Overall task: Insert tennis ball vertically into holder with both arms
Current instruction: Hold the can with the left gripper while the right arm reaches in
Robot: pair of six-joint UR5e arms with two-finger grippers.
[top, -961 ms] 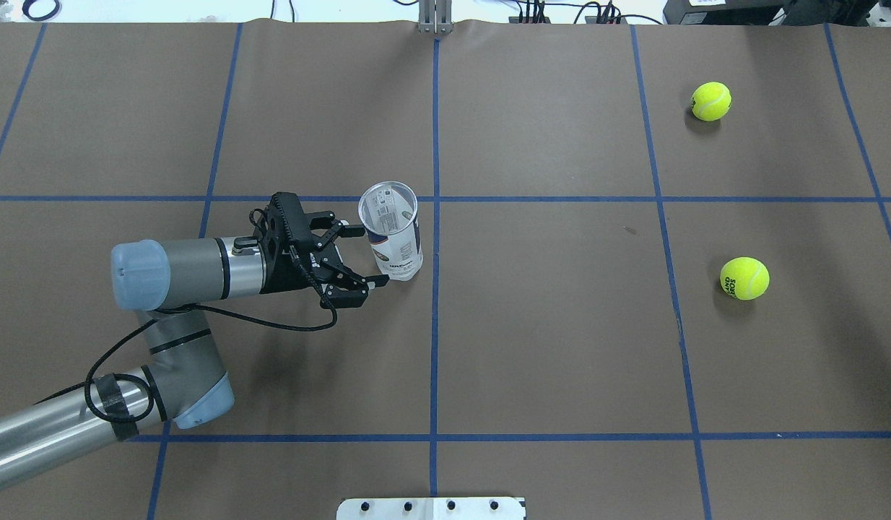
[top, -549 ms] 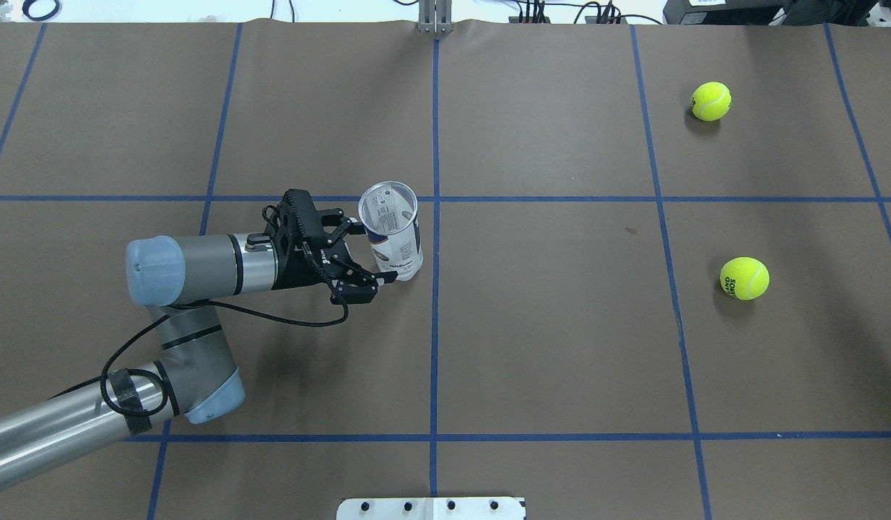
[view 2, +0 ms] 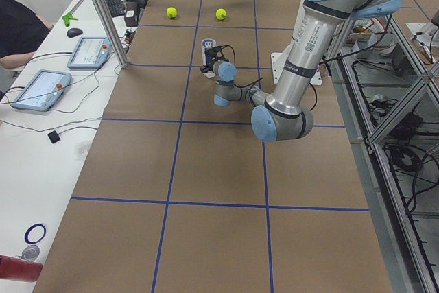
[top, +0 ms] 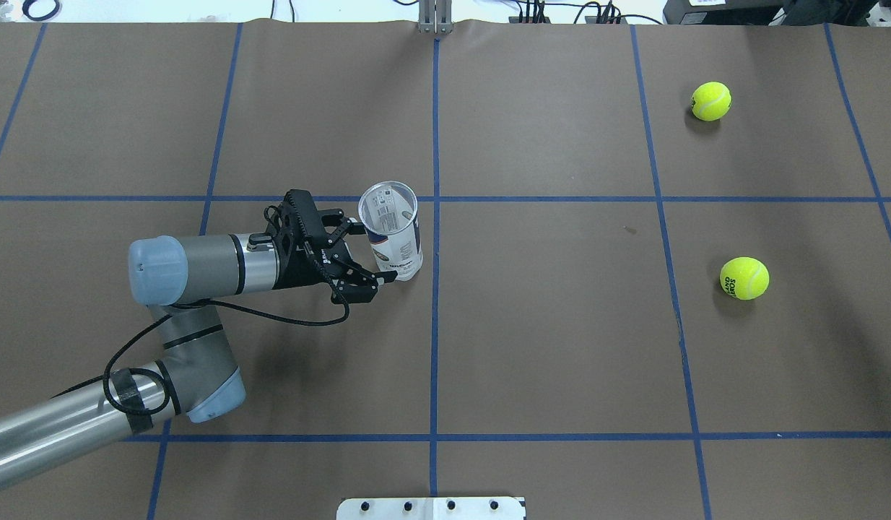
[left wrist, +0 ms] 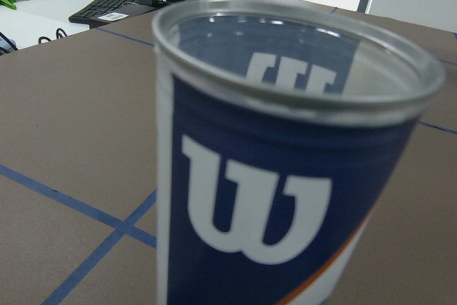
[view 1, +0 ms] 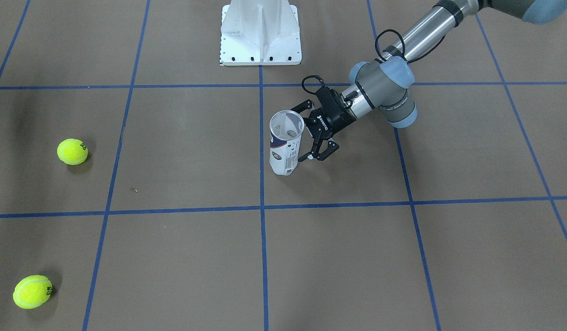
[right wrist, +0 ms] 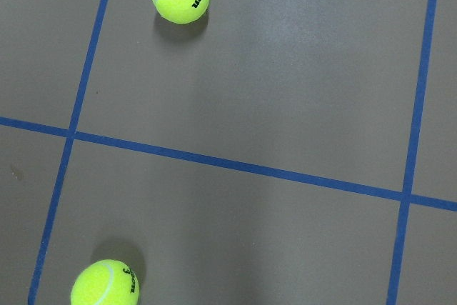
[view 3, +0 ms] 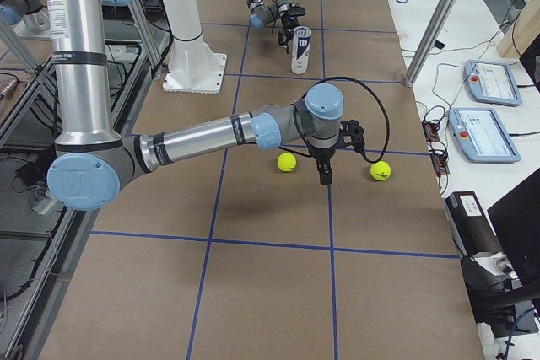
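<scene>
Overhead exterior view: the holder [top: 392, 238] is seen standing upright on the brown table [top: 546, 347], its open silver-rimmed mouth upward, just to the left of the central blue line and just below a crossing blue line. The left gripper [top: 377, 254] is held tilted downward at the holder's left side, with its fingers spread wide apart; the fingertips are placed at about the same height, one toward each side of the can, so that the can's near wall is bracketed between them. Whether the fingertips touch the plastic cannot be told.

From the left wrist camera the holder [left wrist: 285, 198] is shown very close, filling the frame, and a white W on the navy label is seen.

Two tennis balls [top: 710, 101] [top: 744, 278] are found well apart from the holder, on the table's right part. In the exterior right view the right gripper [view 3: 326, 179] is seen pointing down above the table between these two balls [view 3: 288, 162] [view 3: 380, 171]; whether its fingers are apart or together cannot be told.

A white pedestal base [view 1: 260, 32] is seen at the robot's edge of the table
</scene>
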